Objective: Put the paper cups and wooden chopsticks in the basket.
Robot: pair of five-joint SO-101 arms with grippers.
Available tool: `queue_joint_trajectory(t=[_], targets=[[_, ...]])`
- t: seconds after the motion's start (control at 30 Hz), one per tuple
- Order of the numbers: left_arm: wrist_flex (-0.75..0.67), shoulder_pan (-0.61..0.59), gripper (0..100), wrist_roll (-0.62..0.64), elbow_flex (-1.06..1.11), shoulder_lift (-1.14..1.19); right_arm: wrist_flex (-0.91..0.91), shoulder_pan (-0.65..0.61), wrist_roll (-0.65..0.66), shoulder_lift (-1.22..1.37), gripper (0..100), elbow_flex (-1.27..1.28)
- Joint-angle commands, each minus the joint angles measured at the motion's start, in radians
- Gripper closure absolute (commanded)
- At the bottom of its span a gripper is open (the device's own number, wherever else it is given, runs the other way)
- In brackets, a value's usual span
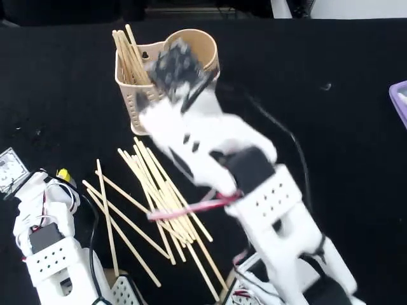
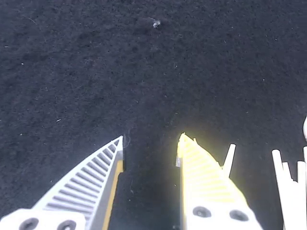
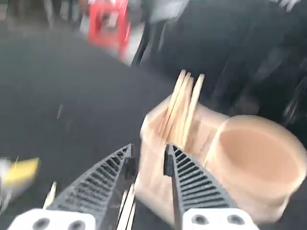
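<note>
Print first: a small white object (image 1: 9,170) at the left edge of the high view has marks on it, too small to read.

Containers: the tan basket (image 1: 132,105) sits upper centre-left in the high view, on the black table (image 1: 343,178). Inside it is a bundle of wooden chopsticks (image 1: 129,57) standing on end at the basket's left side, tips above the rim. One paper cup (image 1: 194,43) is at its right side, mouth up, w/ nothing seen in it. The loose chopsticks (image 1: 162,203) lie fanned on the cloth lower centre, tips close to the basket. A purple item (image 1: 399,101) is cut off at the right edge.

The right gripper (image 1: 175,68) hangs over the basket btw bundle and cup, blurred, and its arm runs to the lower right.

The R wrist view gives the close look. The right gripper (image 3: 148,151) has its jaws a little apart w/ nothing clamped at the tips. The basket (image 3: 152,134) wall is just beyond them, w/ the bundle (image 3: 184,105) upright and the cup (image 3: 259,163) beside it. This view adds a red stool (image 3: 108,24) in the room behind, upper left.

The left arm (image 1: 44,241) is at the lower left of the high view. In the L wrist view the left gripper (image 2: 151,143) has its jaws partly open, one finger white and one yellow, holding nothing, over the cloth (image 2: 96,72). Chopstick ends (image 2: 229,158) show lower right.
</note>
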Motion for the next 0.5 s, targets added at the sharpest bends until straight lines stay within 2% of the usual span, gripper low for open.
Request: queue_joint_trajectory(t=[0.0,0.13,0.23,0.33,0.47], targets=[[-0.018,0.016,81,-0.003,-0.047,-0.012,0.061,-0.040,-0.002,-0.110,88.8,0.229],[-0.018,0.016,81,-0.003,-0.047,-0.012,-0.072,-0.100,-0.002,-0.147,88.4,0.568],[-0.018,0.016,81,-0.003,-0.047,-0.012,-0.221,-0.181,-0.002,-0.122,82.0,0.762],[-0.018,0.015,81,-0.003,-0.047,-0.012,-0.299,-0.250,-0.009,-0.047,76.6,0.845],[-0.018,0.013,81,-0.003,-0.047,-0.012,-0.307,-0.264,-0.002,0.079,76.6,0.819]])
